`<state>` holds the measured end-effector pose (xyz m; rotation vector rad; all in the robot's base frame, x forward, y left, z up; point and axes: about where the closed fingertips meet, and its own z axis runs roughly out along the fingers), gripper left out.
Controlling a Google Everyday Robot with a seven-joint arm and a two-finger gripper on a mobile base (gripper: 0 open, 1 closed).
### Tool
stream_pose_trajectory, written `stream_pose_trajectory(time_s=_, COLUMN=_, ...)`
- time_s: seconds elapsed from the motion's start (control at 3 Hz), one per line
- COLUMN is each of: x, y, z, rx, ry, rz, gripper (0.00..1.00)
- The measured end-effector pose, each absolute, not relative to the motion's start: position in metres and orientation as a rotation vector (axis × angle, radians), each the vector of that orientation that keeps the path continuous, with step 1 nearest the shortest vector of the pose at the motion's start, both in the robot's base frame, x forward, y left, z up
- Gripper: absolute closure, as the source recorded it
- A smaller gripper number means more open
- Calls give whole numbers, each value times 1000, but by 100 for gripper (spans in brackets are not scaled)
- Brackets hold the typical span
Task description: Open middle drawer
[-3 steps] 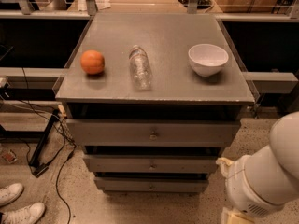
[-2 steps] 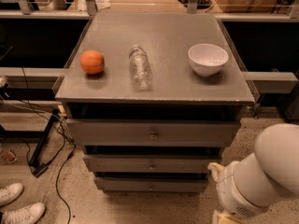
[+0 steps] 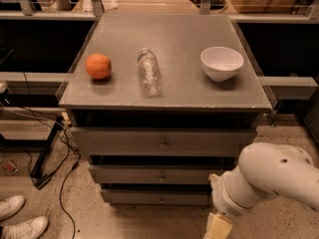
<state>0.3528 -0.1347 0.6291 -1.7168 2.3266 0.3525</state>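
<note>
Far left, on the floor: white shoes, so someone is standing close. Black cables trailing beside the cabinet's left side.

On cabinet top: orange at left, clear bottle lying on its side in the middle, white bowl at right. All well apart.

Under the top, three grey fronts stacked, all shut. Top drawer tallest, with the bigger knob. Middle drawer second down, small round knob at centre. Bottom drawer lowest.

Right: white arm low, covering the middle drawer's right end in this view. Gripper at the bottom edge, below and right of the knob, apart from it, partly cut off. Spread, not pressed together.

Step in hand, probably: approach. No contact yet.

Risks from here:
- Wrong knob. Three alike fronts close together, and gripper sits nearer the bottom drawer's height, so a short lift could land on the lowest one.
- Small round knob means a thin grip; an off-centre close likely slips on the pull.
- Pull off-axis from the right could rack the drawer and jam it.
- Hard yank could shake the top: bottle on its side could roll, orange too.
- Elbow swing near cabinet's right corner could clip it.
</note>
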Motion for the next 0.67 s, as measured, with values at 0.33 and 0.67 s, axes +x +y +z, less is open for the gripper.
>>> stream_pose_trajectory(time_s=0.33, x=353, y=-135, z=629, rx=-1717, ry=2327, rz=353, gripper=0)
stream_pose_trajectory(time_s=0.67, x=364, y=-116, z=613, rx=-1700, ry=2308, rz=360, gripper=0)
